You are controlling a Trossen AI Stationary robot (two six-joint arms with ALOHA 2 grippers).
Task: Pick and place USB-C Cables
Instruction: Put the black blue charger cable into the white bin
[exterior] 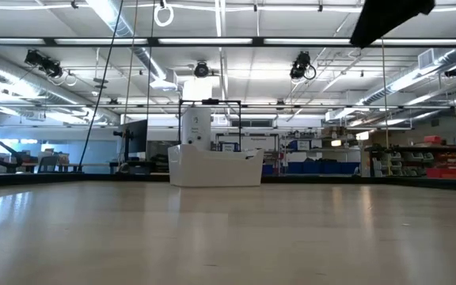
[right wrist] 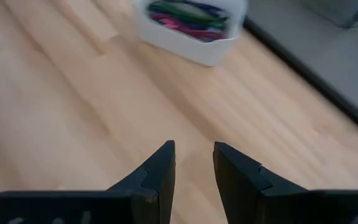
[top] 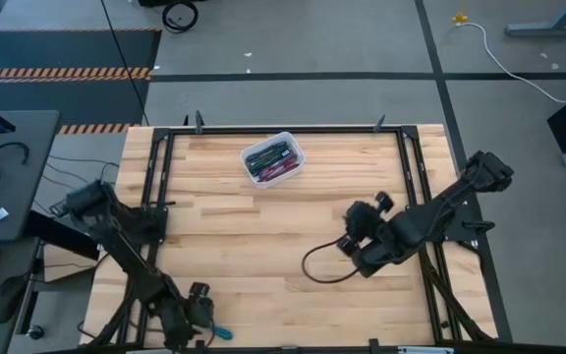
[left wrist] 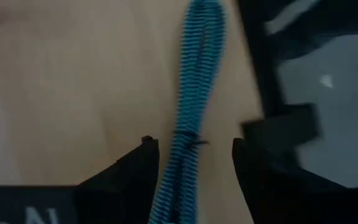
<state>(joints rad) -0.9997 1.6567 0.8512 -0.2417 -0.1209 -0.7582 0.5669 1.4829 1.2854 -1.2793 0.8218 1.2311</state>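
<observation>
USB-C cables show in two places. One teal cable (left wrist: 188, 118), a ribbed, tightly banded coil pinched by a thin dark tie near its middle, lies on the wooden table (top: 263, 226) at about 7 o'clock, right at the near edge. From above only its tip (top: 221, 332) peeks out beside the left gripper (top: 197, 315), and the rest is hidden under the gripper and the arm. In the left wrist view the left gripper (left wrist: 193, 152) stands spread, one finger on each side of the coil; whether either finger touches it cannot be told, and the cable's near end runs out of sight between them.

Moving right, the white bin (top: 272, 158) sits at about 12 o'clock near the far edge, holding more bundled cables (top: 269, 160) in magenta and green, with darker ones too small to sort. In the low view the bin (exterior: 215, 166) hides its contents behind its wall. The right wrist view shows the bin (right wrist: 191, 28) blurred, green over magenta inside.

Farther right, at about 4 o'clock, the right gripper (top: 347, 246) hangs over bare wood, well apart from the bin. Its fingers (right wrist: 160, 171) stand slightly parted with nothing between them. A black wire loop (top: 314, 267) lies just beside it.
</observation>
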